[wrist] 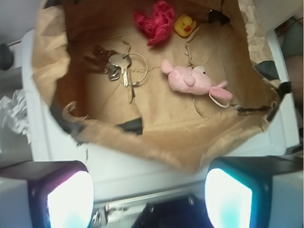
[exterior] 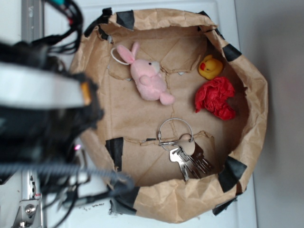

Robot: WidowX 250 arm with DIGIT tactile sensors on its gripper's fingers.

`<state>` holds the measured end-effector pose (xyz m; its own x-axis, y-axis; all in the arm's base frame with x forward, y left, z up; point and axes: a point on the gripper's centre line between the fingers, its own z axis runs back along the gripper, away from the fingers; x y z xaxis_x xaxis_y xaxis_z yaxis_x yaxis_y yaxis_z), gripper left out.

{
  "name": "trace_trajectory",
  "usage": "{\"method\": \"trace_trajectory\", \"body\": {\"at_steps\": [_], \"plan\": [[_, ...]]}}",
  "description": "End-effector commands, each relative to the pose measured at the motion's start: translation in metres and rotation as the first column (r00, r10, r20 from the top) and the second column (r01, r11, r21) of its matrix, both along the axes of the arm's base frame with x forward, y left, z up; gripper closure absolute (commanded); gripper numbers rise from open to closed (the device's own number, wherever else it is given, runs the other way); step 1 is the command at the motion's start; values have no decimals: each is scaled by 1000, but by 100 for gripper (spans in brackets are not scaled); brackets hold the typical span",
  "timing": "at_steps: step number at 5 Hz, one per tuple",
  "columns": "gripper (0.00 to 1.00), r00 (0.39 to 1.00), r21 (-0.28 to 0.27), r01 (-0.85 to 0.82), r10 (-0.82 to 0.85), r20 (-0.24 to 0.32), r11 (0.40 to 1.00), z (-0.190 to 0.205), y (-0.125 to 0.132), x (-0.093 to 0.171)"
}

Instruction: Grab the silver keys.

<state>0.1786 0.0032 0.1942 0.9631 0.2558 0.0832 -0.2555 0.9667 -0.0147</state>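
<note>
Pincer (wrist: 149, 199) hangs open and empty outside the paper-lined basin (wrist: 156, 147), the reach for the silver keys (wrist: 118, 69) not yet made.

The two fingers stand wide apart at the bottom of the wrist view, touching nothing. The keys lie on the brown paper well ahead of the pincer and off to its left, their thin ring toward the pink bunny (wrist: 192, 80), which sits ahead and slightly right. Best to travel over the crumpled rim, centre above the fanned blades — not the wire ring — then descend and close across the bunch.
</note>
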Motion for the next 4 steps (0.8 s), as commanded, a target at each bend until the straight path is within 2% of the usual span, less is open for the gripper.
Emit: {"method": "trace_trajectory", "body": {"at_steps": [1,2,3,4], "plan": [[0,996,-24,-63,64,60,998,-18,6,41],[0,996,-13,-67,68,61,998,-32,2,64],[0,996,-30,-66,68,63,997,-49,6,81],[0,996,-30,-66,68,63,997,-49,6,81]]}}
